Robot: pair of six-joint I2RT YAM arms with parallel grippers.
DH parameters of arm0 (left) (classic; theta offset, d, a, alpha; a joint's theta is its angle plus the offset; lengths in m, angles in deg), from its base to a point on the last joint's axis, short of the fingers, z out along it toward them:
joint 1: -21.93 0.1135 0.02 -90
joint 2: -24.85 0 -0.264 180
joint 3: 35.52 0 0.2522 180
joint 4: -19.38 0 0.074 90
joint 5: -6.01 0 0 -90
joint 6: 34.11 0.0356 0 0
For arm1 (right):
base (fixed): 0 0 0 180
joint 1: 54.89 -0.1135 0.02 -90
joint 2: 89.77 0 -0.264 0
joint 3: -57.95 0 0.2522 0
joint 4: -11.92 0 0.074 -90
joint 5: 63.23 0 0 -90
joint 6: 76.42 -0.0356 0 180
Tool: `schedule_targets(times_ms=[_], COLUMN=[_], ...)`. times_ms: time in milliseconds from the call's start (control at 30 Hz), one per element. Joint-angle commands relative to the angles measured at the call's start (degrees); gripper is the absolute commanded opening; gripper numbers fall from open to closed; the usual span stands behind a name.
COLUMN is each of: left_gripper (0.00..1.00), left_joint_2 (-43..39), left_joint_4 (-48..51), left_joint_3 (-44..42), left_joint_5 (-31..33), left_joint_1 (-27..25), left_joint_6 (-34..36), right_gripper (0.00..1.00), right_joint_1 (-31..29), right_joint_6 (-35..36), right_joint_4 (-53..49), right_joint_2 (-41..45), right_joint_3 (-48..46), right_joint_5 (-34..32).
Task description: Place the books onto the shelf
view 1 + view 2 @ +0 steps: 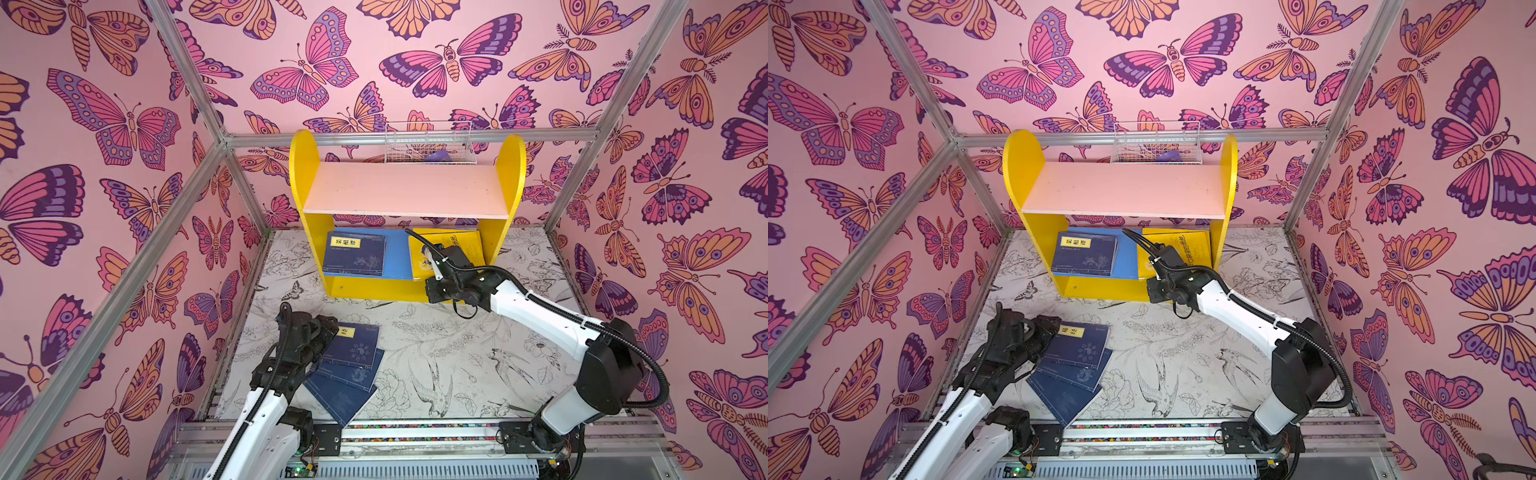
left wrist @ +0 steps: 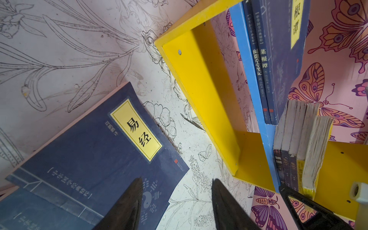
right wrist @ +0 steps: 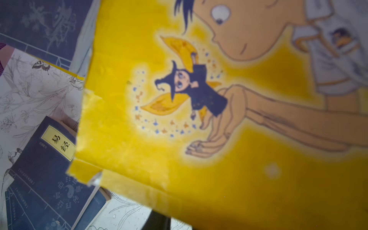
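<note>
The shelf stands at the back, its pink upper board bare. Navy books lie flat on the left of its blue lower board. On the right of that board lies a stack topped by a yellow book. My right gripper is shut on that book's front edge, with one finger showing under it. A fanned pile of navy books lies on the table at the front left. My left gripper hangs open over the pile's far end, holding nothing.
A white wire basket sits behind the shelf's top. Aluminium frame posts and butterfly-papered walls close in on three sides. The metal base rail runs along the front. The shelf's yellow side panel is close to the left gripper.
</note>
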Motion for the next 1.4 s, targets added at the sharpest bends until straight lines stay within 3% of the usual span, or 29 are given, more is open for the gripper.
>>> schedule_targets(times_ms=[0, 633, 800, 967, 1133, 1367], left_gripper=[0.58, 0.59, 0.59, 0.59, 0.6, 0.6], left_joint_2=[-0.58, -2.07, -2.07, -0.8, 2.54, 6.28], left_joint_4=[-0.15, 0.33, 0.26, 2.31, 6.38, 8.4], left_joint_3=[0.36, -0.79, -0.71, -0.52, -0.61, -0.48], left_joint_5=[0.62, 1.15, 1.06, 1.26, 2.82, 9.57], left_joint_1=[-0.14, -0.15, -0.14, -0.16, 0.03, 2.54], left_joint_6=[-0.52, -1.4, -1.1, 1.62, 4.63, 8.13], right_gripper=[0.22, 0.21, 0.21, 0.21, 0.25, 0.51], right_joint_1=[1.6, 7.12, 7.17, 3.23, -6.1, -15.91], right_joint_6=[1.67, 4.22, 6.41, 6.67, 4.68, 3.87], right_joint_4=[0.53, -0.89, 0.21, 3.42, 10.3, 18.12], right_joint_2=[-0.28, 1.69, 4.23, 8.33, 7.82, -5.84], right_joint_3=[3.51, 3.63, 1.71, -2.73, -10.45, -10.94], right_joint_5=[-1.85, -4.93, -0.86, 1.37, 10.19, 23.28])
